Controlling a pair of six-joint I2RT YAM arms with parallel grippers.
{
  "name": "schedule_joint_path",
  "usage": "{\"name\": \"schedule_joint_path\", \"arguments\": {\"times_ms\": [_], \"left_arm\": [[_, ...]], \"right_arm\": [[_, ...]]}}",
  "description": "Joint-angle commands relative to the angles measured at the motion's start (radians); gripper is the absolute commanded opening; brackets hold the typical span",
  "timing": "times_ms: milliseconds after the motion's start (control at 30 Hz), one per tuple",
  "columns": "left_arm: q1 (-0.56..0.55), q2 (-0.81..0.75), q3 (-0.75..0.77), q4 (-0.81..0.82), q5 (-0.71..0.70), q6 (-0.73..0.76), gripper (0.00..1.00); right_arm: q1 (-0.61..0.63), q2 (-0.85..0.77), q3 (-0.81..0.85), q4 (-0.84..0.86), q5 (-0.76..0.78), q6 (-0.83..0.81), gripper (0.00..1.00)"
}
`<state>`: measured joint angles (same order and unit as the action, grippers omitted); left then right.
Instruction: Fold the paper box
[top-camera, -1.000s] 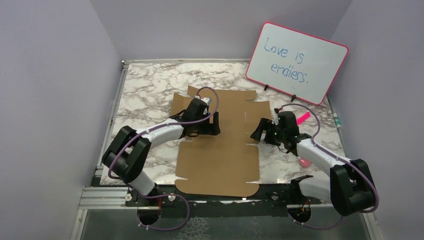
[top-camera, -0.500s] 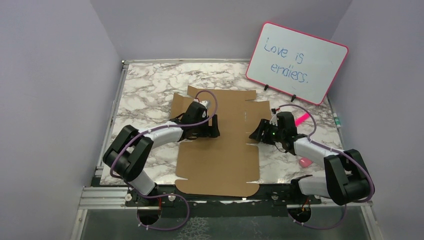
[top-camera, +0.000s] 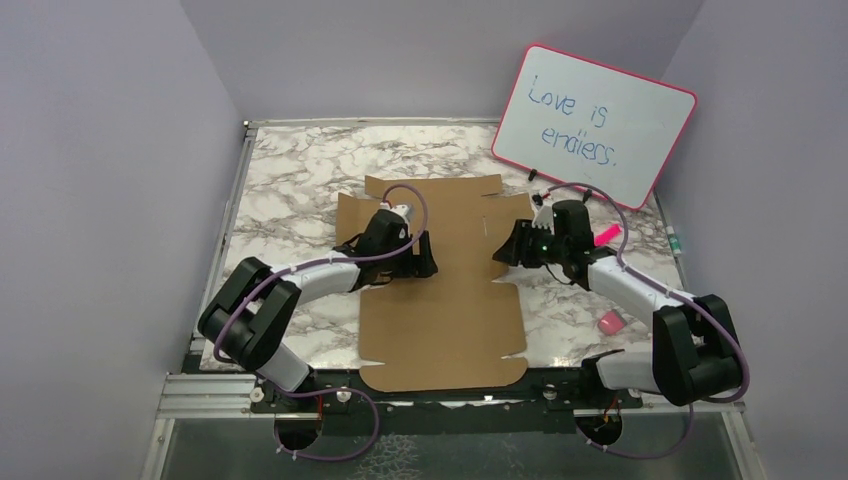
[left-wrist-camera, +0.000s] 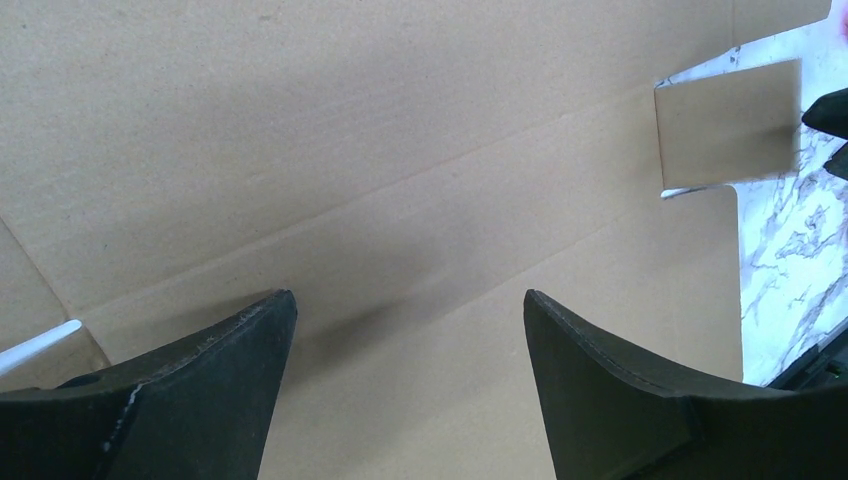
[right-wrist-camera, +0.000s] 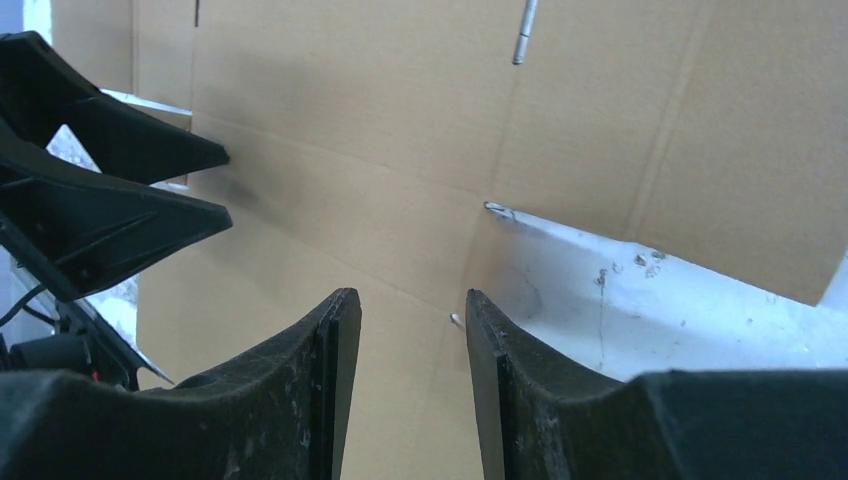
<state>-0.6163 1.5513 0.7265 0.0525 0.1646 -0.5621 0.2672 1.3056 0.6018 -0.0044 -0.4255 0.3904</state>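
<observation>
As the paper box lies flat on the desk, the left fingers gape empty over it, probably to pin it. The right fingers, narrowly parted and empty, wait at its edge slit.

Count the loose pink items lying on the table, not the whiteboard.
2. A slim pink item lies by the wrist of the right arm; a small pink piece lies nearer its base. Others may be hidden under the paper box.

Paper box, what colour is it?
The paper box is plain brown cardboard with no print. The top external view shows it best.
</observation>
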Motion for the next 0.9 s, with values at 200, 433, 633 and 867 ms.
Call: {"name": "schedule_joint_path", "arguments": {"times_ms": [200, 433, 633, 867], "left_arm": [[-0.004, -0.034, -0.076, -0.027, 0.002, -0.059, 0.85], [-0.003, -0.068, -0.088, -0.035, -0.011, -0.06, 0.85], [-0.004, -0.071, -0.09, -0.046, -0.014, -0.047, 0.85], [-0.004, -0.075, -0.096, -0.034, -0.001, -0.051, 0.85]], "right_arm": [[0.043, 0.04, 0.088, -0.071, -0.118, -0.059, 0.48], [0.053, 0.008, 0.102, -0.131, 0.103, -0.074, 0.53], [0.035, 0.011, 0.066, -0.118, 0.186, -0.061, 0.58], [0.02, 0.068, -0.027, -0.019, 0.164, 0.013, 0.57]]}}
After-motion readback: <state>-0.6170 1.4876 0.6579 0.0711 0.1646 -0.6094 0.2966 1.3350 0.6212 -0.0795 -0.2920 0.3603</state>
